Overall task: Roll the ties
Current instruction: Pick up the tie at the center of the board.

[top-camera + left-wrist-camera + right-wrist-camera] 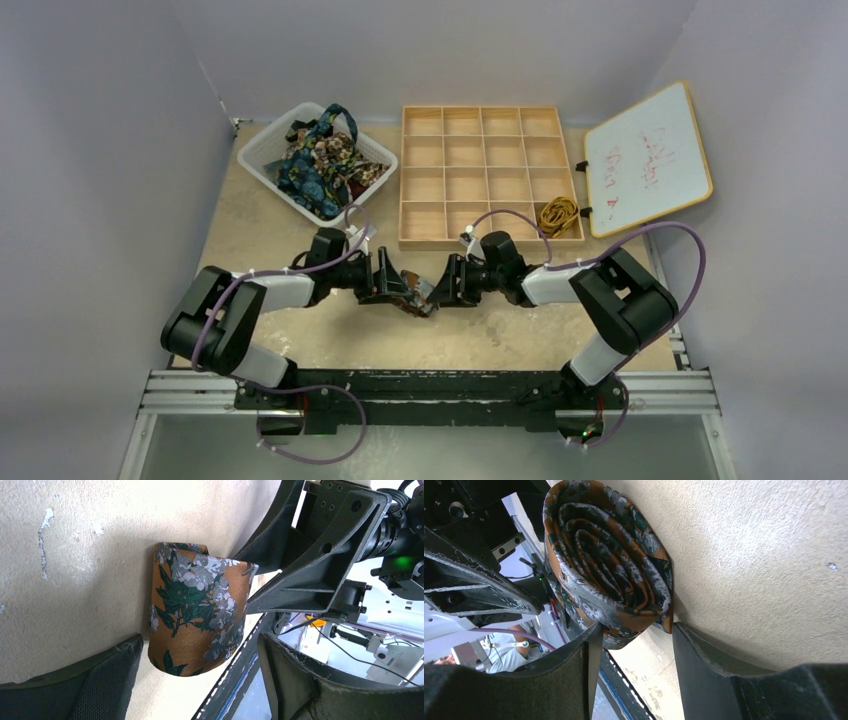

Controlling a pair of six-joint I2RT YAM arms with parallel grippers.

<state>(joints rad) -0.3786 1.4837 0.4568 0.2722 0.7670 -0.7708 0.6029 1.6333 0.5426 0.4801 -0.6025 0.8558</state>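
Note:
A rolled tie [415,293], orange-brown with green and grey flowers, lies on the table between my two grippers. In the left wrist view the tie [195,610] sits just beyond my left gripper [200,647], whose fingers stand wide apart and clear of it. In the right wrist view the tie's spiral end [609,565] faces the camera. My right gripper [633,630] has both fingertips against the near edge of the roll, with one finger [704,665] lying along the tabletop. More ties [318,160] are piled in a basket.
The white basket [262,165] stands at the back left. A wooden compartment tray [480,175] at back centre holds a gold rolled tie [558,213] in its near right cell. A whiteboard [648,158] leans at back right. My left gripper [385,280] and right gripper [447,283] nearly meet.

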